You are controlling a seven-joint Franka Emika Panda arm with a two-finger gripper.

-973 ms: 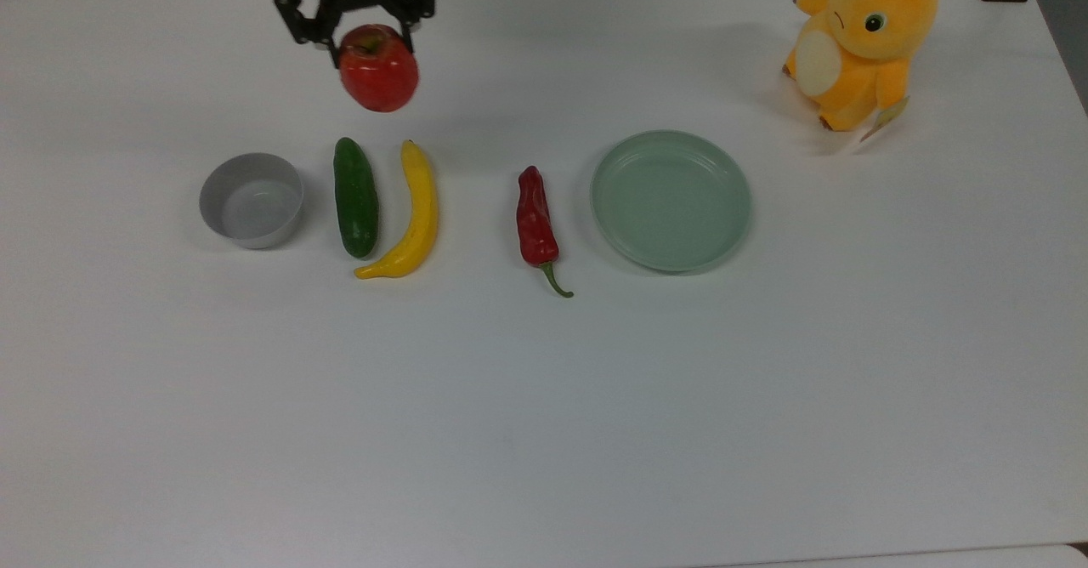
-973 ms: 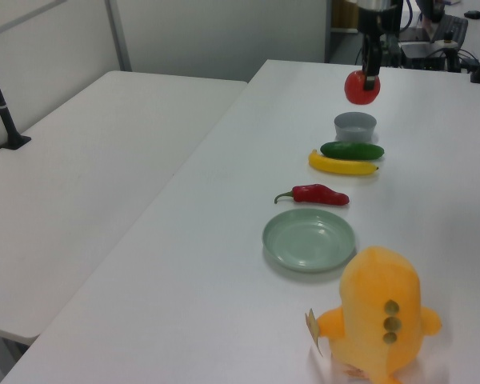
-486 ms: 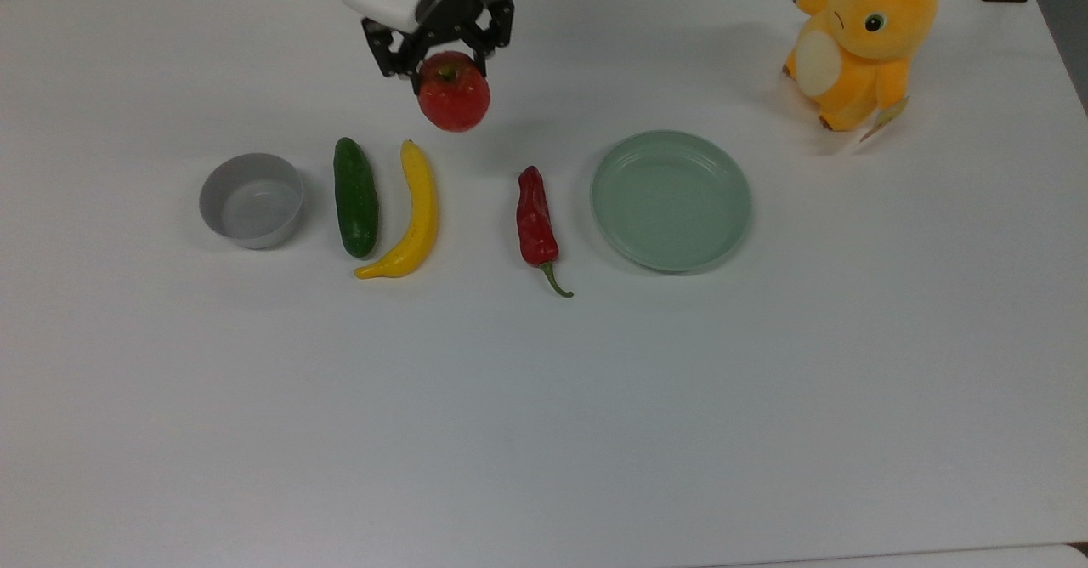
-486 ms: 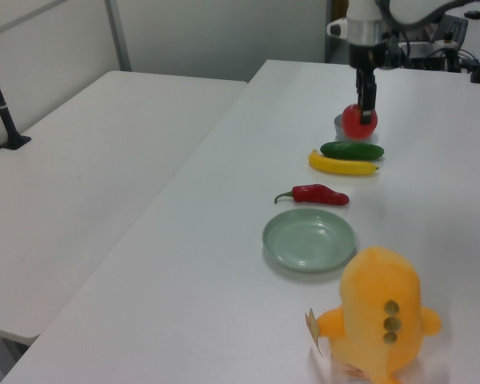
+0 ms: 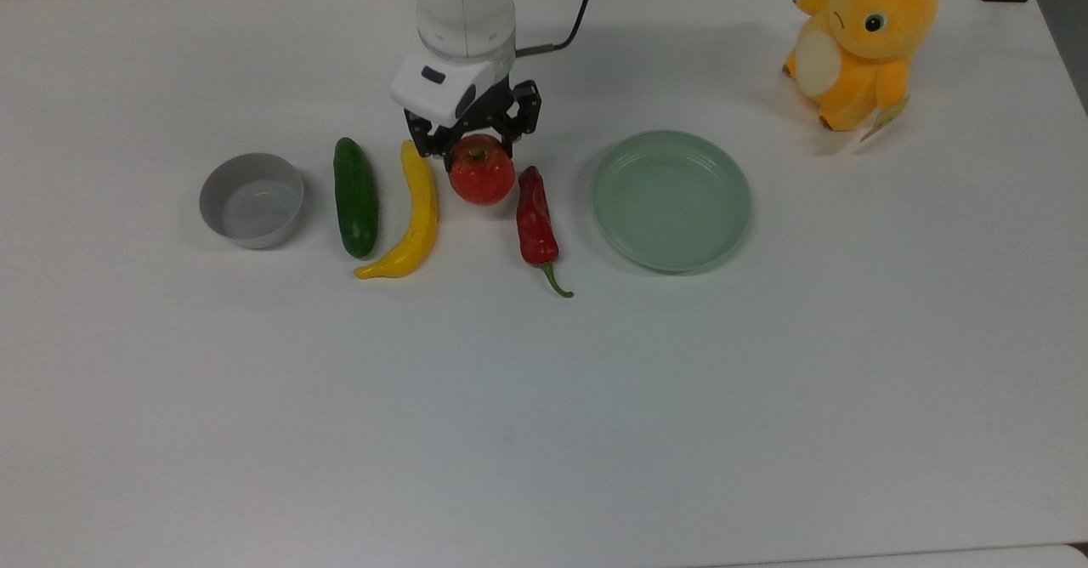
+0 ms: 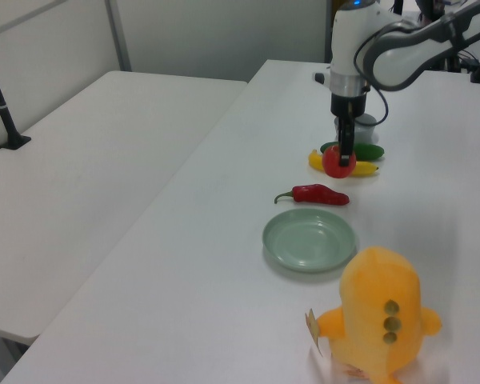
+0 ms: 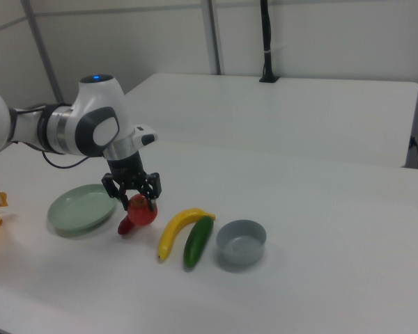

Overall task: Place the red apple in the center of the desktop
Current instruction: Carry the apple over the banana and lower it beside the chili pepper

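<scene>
The gripper (image 5: 474, 144) is clamped on the red apple (image 5: 482, 170), its black fingers closed against the fruit's upper sides near the stem. In the top view the apple sits between the yellow banana (image 5: 414, 215) at its 9 o'clock and the red chili pepper (image 5: 535, 219) at its 4 o'clock, close to both. Whether the apple's underside touches the desktop (image 5: 544, 398) cannot be told; the right view shows the apple (image 7: 142, 210) low over the surface, directly under the gripper (image 7: 133, 191), overlapping the chili's outline.

In the left view the apple (image 6: 338, 162) hangs below the gripper (image 6: 346, 152) in front of the banana (image 6: 366, 169).

Other items lie in a row across the top view. A green cucumber (image 5: 355, 197) lies just beside the banana at its 9 o'clock. A grey bowl (image 5: 252, 200) stands further out at 9 o'clock, upright. A pale-green plate (image 5: 671, 200) rests at 3 o'clock from the chili, apart from it. An orange plush toy (image 5: 861, 39) sits upright at 1 o'clock from the plate, well apart.

The white arm (image 5: 463, 15) reaches in from the 12 o'clock edge of the top view.
</scene>
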